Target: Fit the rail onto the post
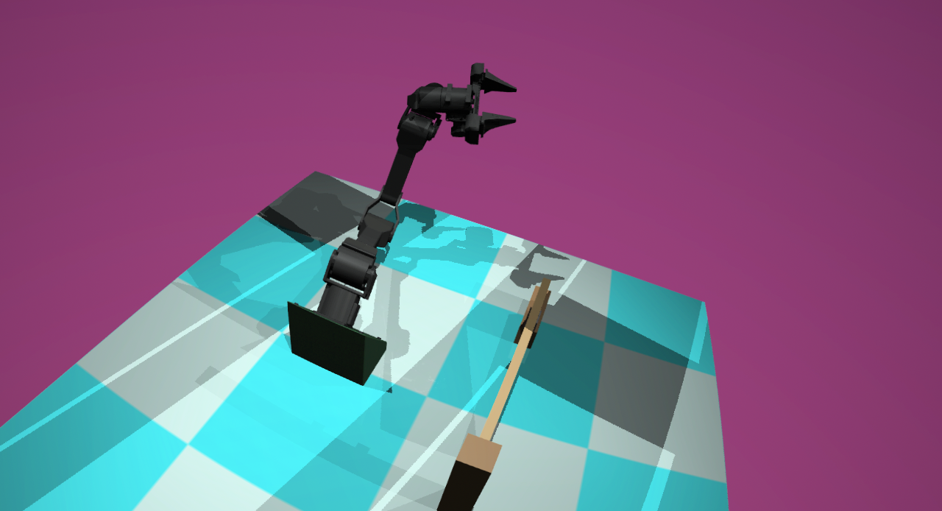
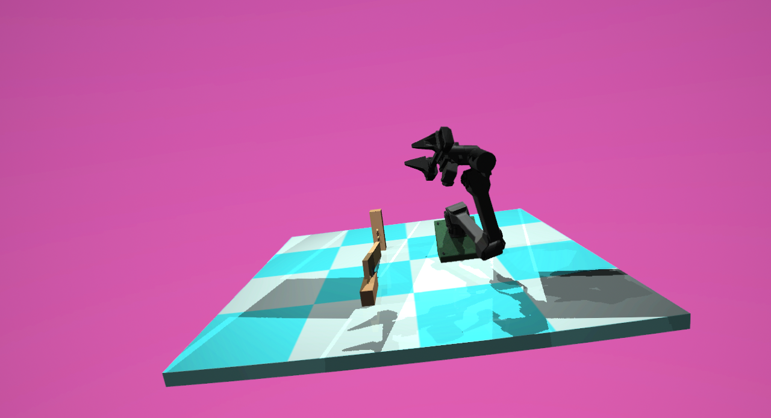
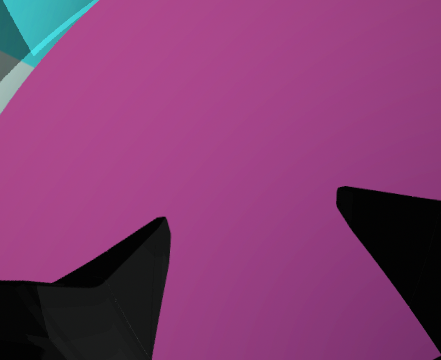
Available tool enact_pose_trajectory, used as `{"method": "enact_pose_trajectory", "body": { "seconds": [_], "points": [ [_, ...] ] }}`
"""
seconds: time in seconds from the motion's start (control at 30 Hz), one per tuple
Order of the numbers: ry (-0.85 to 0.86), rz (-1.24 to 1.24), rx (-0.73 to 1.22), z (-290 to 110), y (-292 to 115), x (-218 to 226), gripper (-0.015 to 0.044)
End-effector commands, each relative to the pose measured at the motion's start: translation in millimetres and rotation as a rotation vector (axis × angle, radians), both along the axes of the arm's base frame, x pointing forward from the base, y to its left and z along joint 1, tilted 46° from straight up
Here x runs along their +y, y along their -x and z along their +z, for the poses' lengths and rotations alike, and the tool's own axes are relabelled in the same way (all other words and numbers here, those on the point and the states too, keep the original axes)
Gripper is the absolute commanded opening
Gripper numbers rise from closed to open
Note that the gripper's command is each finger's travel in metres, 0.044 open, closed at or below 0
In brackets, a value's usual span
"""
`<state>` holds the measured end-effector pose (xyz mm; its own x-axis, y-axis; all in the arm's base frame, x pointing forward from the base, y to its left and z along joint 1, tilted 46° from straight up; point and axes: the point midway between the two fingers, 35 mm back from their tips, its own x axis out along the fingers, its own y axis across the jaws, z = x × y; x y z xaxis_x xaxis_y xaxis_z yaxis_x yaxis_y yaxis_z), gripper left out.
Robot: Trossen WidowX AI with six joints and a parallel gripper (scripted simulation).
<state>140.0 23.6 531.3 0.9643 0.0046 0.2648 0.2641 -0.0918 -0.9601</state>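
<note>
The black robot arm's gripper [image 1: 512, 102] hovers high off to the side of the long wooden bed rail [image 1: 505, 389], fingers spread wide, empty, ready to descend.

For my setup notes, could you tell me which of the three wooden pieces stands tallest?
The post, the upright piece farthest back in the exterior view; the rail slopes below it, and the footboard block is lowest.
</note>
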Motion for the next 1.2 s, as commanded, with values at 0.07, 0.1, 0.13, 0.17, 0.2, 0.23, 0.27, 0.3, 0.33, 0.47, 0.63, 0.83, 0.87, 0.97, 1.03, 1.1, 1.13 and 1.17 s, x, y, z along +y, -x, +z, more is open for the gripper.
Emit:
{"method": "enact_pose_trajectory", "body": {
  "seconds": [0.07,0.1,0.13,0.17,0.2,0.23,0.27,0.3,0.33,0.47,0.63,0.83,0.87,0.97,1.03,1.1,1.13,1.17],
  "points": [
    [-0.028,0.006,0.002,0,-2,-12,0.0440],
    [-0.051,0.010,0.005,0,-5,-21,0.0440],
    [-0.079,0.016,0.009,-1,-8,-32,0.0440],
    [-0.113,0.022,0.016,-2,-12,-46,0.0440],
    [-0.149,0.028,0.027,-5,-18,-61,0.0440],
    [-0.186,0.034,0.039,-9,-24,-75,0.0440],
    [-0.218,0.039,0.053,-13,-31,-87,0.0440],
    [-0.243,0.042,0.066,-17,-37,-97,0.0440],
    [-0.294,0.043,0.078,-23,-43,-108,0.0440],
    [-0.451,0.045,0.159,-54,-73,-147,0.0440],
    [-0.554,0.062,0.304,-102,-113,-181,0.0440],
    [-0.620,0.094,0.509,-176,-169,-199,0.0440],
    [-0.634,0.102,0.553,-191,-177,-200,0.0440],
    [-0.669,0.135,0.690,-235,-197,-198,0.0440],
    [-0.690,0.164,0.797,-269,-209,-192,0.0440],
    [-0.705,0.199,0.907,-303,-219,-183,0.0440],
    [-0.711,0.218,0.961,-319,-222,-178,0.0440],
    [-0.716,0.239,1.016,-336,-225,-172,0.0440]
  ]
}}
